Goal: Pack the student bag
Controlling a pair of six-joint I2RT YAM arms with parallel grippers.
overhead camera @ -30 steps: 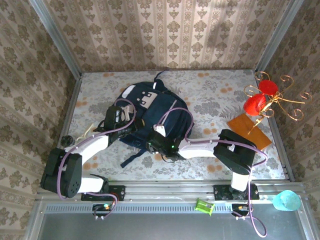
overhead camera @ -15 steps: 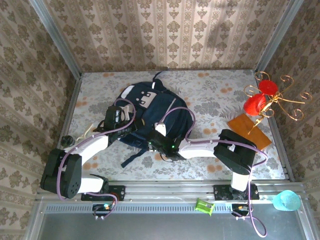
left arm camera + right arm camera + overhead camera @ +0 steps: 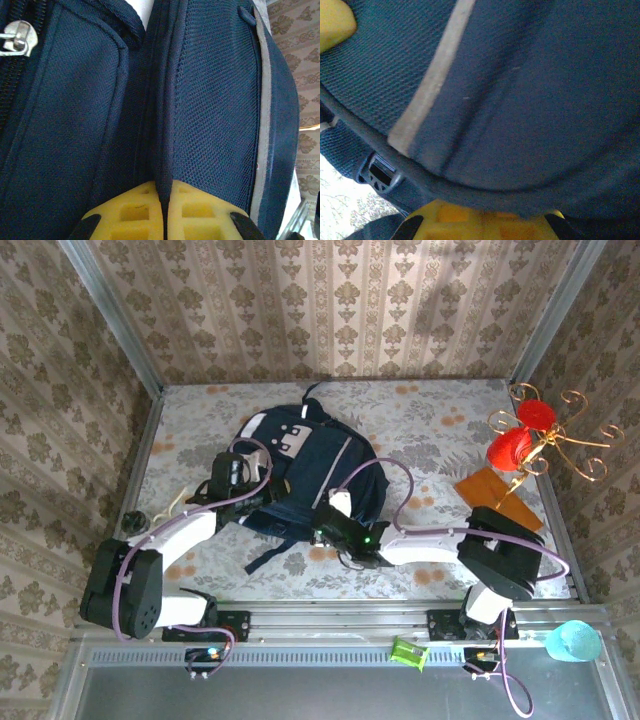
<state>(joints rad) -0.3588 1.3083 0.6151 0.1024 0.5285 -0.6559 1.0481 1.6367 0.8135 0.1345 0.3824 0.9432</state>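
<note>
**Both pincers closed at the student bag**

The student bag [image 3: 300, 455] lies flat near the middle of the table [image 3: 450, 430], its white-and-grey patch toward the far wall and a strap trailing toward the near edge.

My left pincer [image 3: 164, 196] sits at the bag's left side. In its wrist view the yellow fingers [image 3: 130, 212] are pressed together on a raised fold of navy fabric, with a metal zip pull [image 3: 17, 37] off to the upper left.

My right pincer [image 3: 332, 524] is at the bag's near edge, closed narrow. Its tips are hidden under the dark piped rim [image 3: 395, 155], so I cannot tell whether any cloth is caught. A grey stripe [image 3: 437, 85] runs across the fabric above it.

An orange card [image 3: 485, 490] and a gold wire stand [image 3: 560, 440] are close together on the right.
</note>
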